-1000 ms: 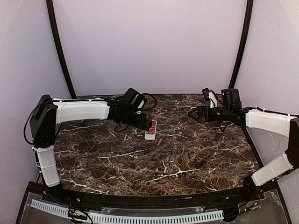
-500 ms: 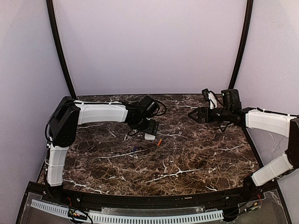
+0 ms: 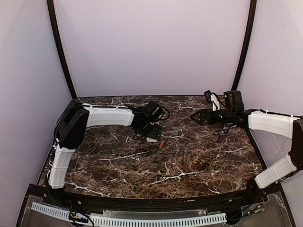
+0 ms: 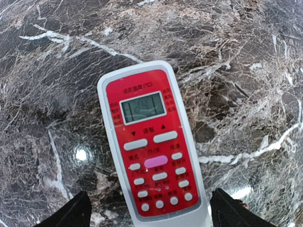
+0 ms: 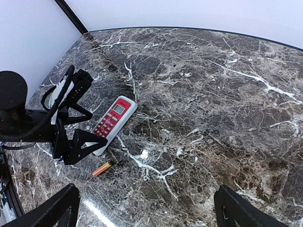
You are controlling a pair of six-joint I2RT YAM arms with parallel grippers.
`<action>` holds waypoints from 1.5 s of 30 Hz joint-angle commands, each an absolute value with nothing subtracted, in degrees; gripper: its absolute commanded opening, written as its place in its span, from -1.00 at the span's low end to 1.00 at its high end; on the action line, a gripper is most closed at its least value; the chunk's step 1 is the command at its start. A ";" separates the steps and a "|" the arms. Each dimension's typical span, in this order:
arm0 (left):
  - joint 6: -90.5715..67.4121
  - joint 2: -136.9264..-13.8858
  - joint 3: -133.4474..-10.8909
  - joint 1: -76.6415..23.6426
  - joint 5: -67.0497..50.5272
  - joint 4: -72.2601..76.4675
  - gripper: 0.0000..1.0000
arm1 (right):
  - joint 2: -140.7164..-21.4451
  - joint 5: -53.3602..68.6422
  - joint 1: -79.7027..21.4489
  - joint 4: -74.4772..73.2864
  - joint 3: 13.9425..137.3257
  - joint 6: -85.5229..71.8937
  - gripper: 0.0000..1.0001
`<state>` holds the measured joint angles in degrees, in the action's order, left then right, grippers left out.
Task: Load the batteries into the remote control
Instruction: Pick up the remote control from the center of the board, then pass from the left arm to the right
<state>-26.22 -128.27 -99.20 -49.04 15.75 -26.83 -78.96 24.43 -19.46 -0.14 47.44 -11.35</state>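
Note:
The remote control (image 4: 151, 146) lies face up on the marble table, red face and pale display showing; it also shows in the top view (image 3: 152, 138) and the right wrist view (image 5: 113, 118). My left gripper (image 3: 154, 131) is open right over the remote's button end, one finger on each side (image 4: 154, 215), apart from its edges. The orange battery (image 3: 161, 143) lies just right of the remote (image 5: 102, 168). The dark blue battery (image 3: 136, 152) lies nearer, to the left. My right gripper (image 3: 195, 117) is open and empty, hovering to the right (image 5: 149, 210).
The dark marble table (image 3: 189, 161) ends at a black rim, with pale walls close behind and at both sides. Black curved poles (image 3: 60, 47) stand at the back corners. The left arm's cable (image 3: 163, 113) loops above the remote.
My left arm has swung right and its open gripper has come down over the remote's button end. The right arm, the remote and the batteries have not moved.

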 commanded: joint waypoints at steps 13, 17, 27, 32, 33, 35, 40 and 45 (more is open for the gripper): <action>-30.70 -133.22 -103.53 -49.30 16.29 -31.75 0.34 | -79.52 24.91 -19.10 0.19 47.46 -11.36 0.97; -33.03 -133.96 -103.63 -48.74 15.58 -33.10 0.18 | -79.49 25.45 -19.10 0.19 47.38 -11.75 0.97; -26.69 -130.07 -103.70 -46.18 9.83 -32.20 -0.21 | -77.88 29.50 -19.07 1.98 47.28 -11.40 0.97; -21.56 -125.51 -102.19 -46.03 8.84 -31.23 -0.44 | -74.79 30.87 -19.07 3.32 46.73 -9.92 0.97; -20.33 -123.84 -101.48 -45.87 7.97 -30.83 -0.45 | -74.17 31.14 -19.07 3.11 46.86 -9.51 0.97; -18.22 -121.26 -100.55 -45.61 4.90 -30.20 -0.46 | -73.05 32.33 -19.07 2.83 46.78 -8.29 0.97; -12.30 -114.17 -98.94 -45.46 -5.94 -31.10 -0.43 | -68.09 35.79 -19.36 4.87 44.12 -5.81 0.97; -10.97 -106.75 -92.06 -45.08 -16.04 -30.62 -0.43 | -62.39 36.02 -21.73 5.95 41.22 -3.16 0.97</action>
<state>-14.31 -113.80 -96.64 -45.54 -5.23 -29.89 -65.65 34.61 -19.70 3.90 43.16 -6.44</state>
